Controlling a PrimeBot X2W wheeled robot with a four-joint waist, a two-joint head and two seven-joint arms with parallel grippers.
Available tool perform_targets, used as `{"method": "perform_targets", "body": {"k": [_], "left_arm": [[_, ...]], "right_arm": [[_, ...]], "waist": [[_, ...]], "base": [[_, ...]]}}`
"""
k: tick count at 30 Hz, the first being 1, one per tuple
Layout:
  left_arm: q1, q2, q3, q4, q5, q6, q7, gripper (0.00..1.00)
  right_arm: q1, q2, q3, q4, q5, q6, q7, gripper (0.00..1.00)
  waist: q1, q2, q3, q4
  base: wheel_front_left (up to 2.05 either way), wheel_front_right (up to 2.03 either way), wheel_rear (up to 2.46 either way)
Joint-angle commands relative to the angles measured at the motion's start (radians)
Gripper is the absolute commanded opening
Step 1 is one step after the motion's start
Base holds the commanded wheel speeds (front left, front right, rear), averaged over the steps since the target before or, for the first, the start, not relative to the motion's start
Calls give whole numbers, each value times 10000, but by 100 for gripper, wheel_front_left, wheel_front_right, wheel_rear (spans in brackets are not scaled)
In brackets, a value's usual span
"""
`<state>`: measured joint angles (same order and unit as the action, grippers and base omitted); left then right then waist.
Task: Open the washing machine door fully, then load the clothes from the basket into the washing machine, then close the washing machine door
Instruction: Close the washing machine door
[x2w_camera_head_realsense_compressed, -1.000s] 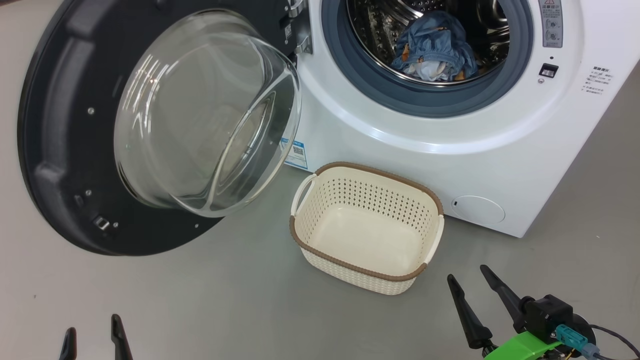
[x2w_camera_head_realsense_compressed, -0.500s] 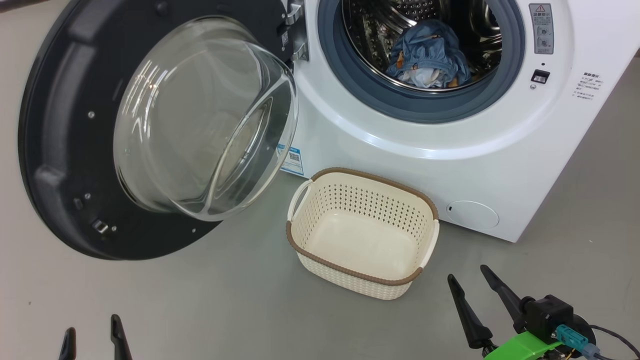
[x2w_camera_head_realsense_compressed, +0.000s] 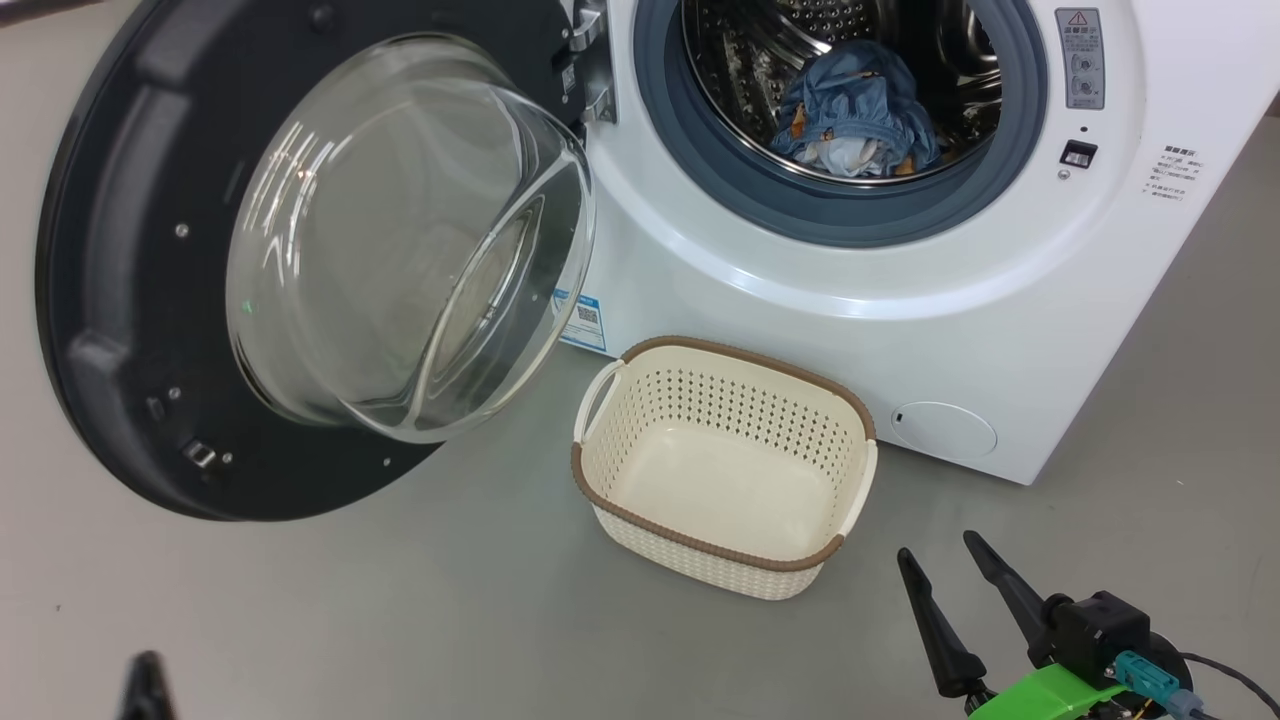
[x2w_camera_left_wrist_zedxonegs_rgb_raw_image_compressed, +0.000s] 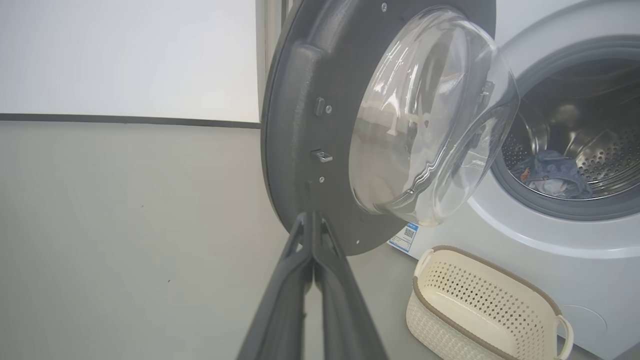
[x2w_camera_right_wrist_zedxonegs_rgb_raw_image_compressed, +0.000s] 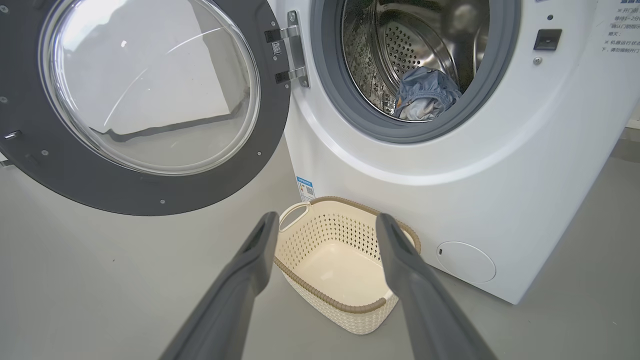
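Observation:
The washing machine door (x2w_camera_head_realsense_compressed: 120, 300) stands swung wide open at the left, its clear glass bowl (x2w_camera_head_realsense_compressed: 400, 240) bulging towards me. Blue clothes (x2w_camera_head_realsense_compressed: 860, 110) with cream and orange bits lie inside the steel drum of the white washing machine (x2w_camera_head_realsense_compressed: 800, 330). On the floor before it, the cream basket (x2w_camera_head_realsense_compressed: 700, 545) holds nothing. My left gripper (x2w_camera_head_realsense_compressed: 148, 668) is low at the bottom left, shut on nothing; in the left wrist view its fingers (x2w_camera_left_wrist_zedxonegs_rgb_raw_image_compressed: 311, 235) press together below the door (x2w_camera_left_wrist_zedxonegs_rgb_raw_image_compressed: 295, 125). My right gripper (x2w_camera_head_realsense_compressed: 937, 547) hovers open to the right of the basket.
Grey floor surrounds the machine and basket. The open door (x2w_camera_right_wrist_zedxonegs_rgb_raw_image_compressed: 100, 195) overhangs the floor at the left, with its hinge (x2w_camera_right_wrist_zedxonegs_rgb_raw_image_compressed: 295, 47) beside the drum opening. A pale wall with a dark baseboard line (x2w_camera_left_wrist_zedxonegs_rgb_raw_image_compressed: 125, 119) runs behind the door.
My left gripper's two fingers have closed together on nothing. The head camera shifted slightly at first. The right gripper, door, basket and clothes stay as they were.

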<state>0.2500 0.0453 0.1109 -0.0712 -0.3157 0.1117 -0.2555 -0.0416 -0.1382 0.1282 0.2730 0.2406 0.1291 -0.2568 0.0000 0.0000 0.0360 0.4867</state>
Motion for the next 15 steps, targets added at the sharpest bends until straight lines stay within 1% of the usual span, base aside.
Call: {"method": "perform_targets", "body": {"k": [1, 3, 4, 8, 11, 13, 15], "left_arm": [[-391, 49, 532, -228, -2, -96, -63, 0], [-566, 52, 905, -281, 26, -299, -63, 0], [-805, 55, 1337, -332, -26, -522, -63, 0], [-1398, 264, 2176, -328, -228, -949, -63, 0], [-2031, 391, 2941, -230, -949, -1221, -63, 0], [-2406, 785, 3285, -11, -1202, -1416, -63, 0], [-2924, 1156, 3689, 432, -1795, -1576, 45, 0]], "right_arm": [[-91, -40, 196, -276, -36, 16, -49, 100], [-92, -39, 182, -288, -39, 16, -49, 100], [-90, -36, 166, -305, -44, 16, -49, 100], [-99, -40, 147, -315, -45, 16, -49, 100], [-100, -35, 126, -315, -43, 16, -49, 100], [-83, -25, 115, -315, -48, 16, -49, 100], [-63, -24, 96, -316, -46, 16, -49, 100]], "waist": [[0, 0, 11, 2], [0, 0, 26, 4], [0, 0, 47, 6], [0, 0, 63, -1], [0, 0, 53, -13], [0, 0, 48, -31], [0, 0, 54, -44]], "base": [[0, 0, 0], [0, 0, 0], [0, 0, 0], [0, 0, 0], [0, 0, 0], [0, 0, 0], [0, 0, 0]]}}
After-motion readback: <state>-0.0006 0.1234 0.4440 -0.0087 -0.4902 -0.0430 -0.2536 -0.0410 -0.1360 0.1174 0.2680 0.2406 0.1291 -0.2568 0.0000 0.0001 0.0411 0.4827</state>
